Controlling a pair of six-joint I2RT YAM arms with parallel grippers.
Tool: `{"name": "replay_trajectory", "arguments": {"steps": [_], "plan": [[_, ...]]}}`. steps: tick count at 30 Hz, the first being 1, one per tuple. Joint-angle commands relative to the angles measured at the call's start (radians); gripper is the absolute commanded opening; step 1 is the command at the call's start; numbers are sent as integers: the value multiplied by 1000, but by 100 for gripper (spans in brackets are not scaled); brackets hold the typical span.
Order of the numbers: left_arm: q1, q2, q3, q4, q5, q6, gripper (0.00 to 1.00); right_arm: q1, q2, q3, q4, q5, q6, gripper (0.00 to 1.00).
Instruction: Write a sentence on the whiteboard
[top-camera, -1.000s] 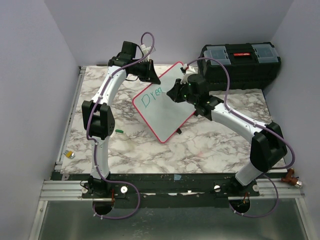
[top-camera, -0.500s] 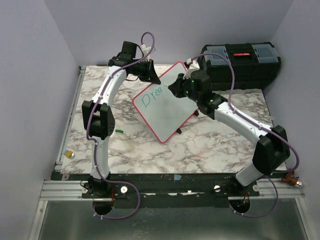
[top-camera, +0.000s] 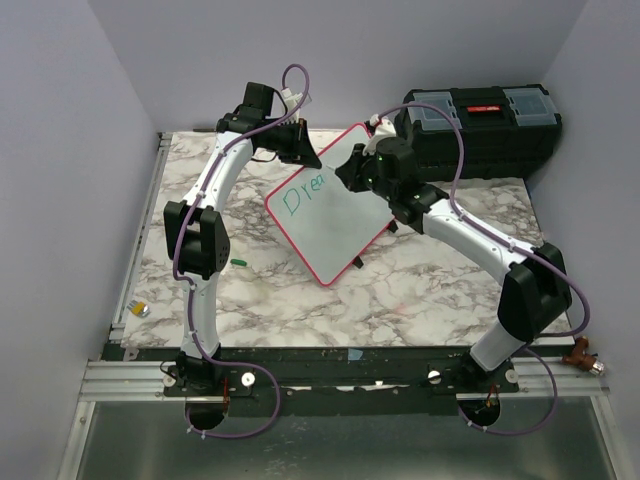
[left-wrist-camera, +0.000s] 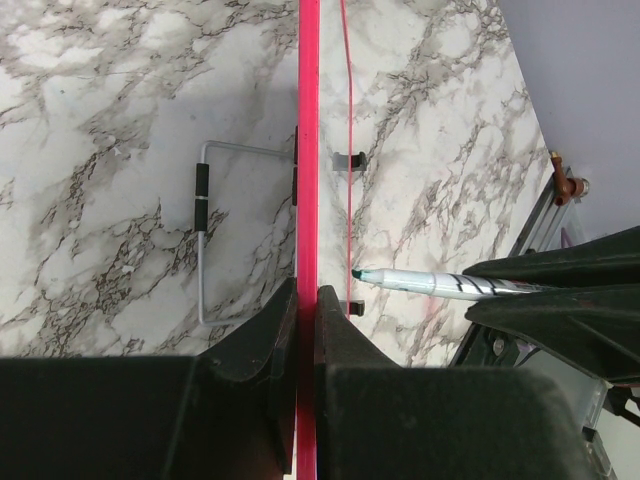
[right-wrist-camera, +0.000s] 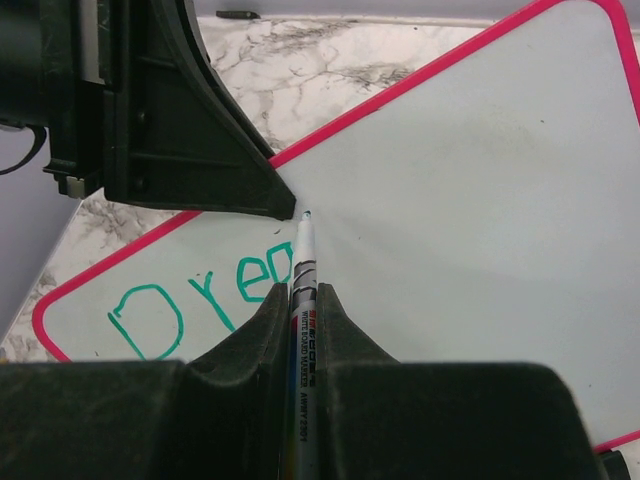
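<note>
The whiteboard (top-camera: 335, 220) stands tilted on the marble table, its red-pink rim showing. My left gripper (top-camera: 300, 150) is shut on its far top edge; the left wrist view shows both fingers clamping the rim (left-wrist-camera: 307, 200) edge-on. My right gripper (top-camera: 358, 172) is shut on a white marker (right-wrist-camera: 303, 270) with a green tip. The tip sits just past the last green letter, near the left gripper's finger (right-wrist-camera: 200, 150); I cannot tell if it touches the board. The sentence (right-wrist-camera: 200, 300) reads "Drea" in green, and it also shows in the top view (top-camera: 303, 192).
A black toolbox (top-camera: 480, 125) stands at the back right, close behind the right arm. A small green cap (top-camera: 238, 262) lies left of the board. A small yellow-and-silver object (top-camera: 141, 309) lies near the left edge. The board's wire stand (left-wrist-camera: 200, 230) rests on the table behind it.
The right gripper has moved up a little with the marker. The writing has grown from "Dre" to "Drea". The left gripper has held still.
</note>
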Motion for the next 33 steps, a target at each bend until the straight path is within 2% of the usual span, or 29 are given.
{"name": "replay_trajectory", "arguments": {"steps": [1,17,33], "plan": [[-40,-24,-4,-36,1,49,0,-10,28,35,4,22,-1,1],[-42,-25,-4,-34,2,48,0,-10,33,-27,-1,12,-1,1],[-43,-34,-3,-34,-1,44,0,-10,-29,-124,-4,9,14,1]]}}
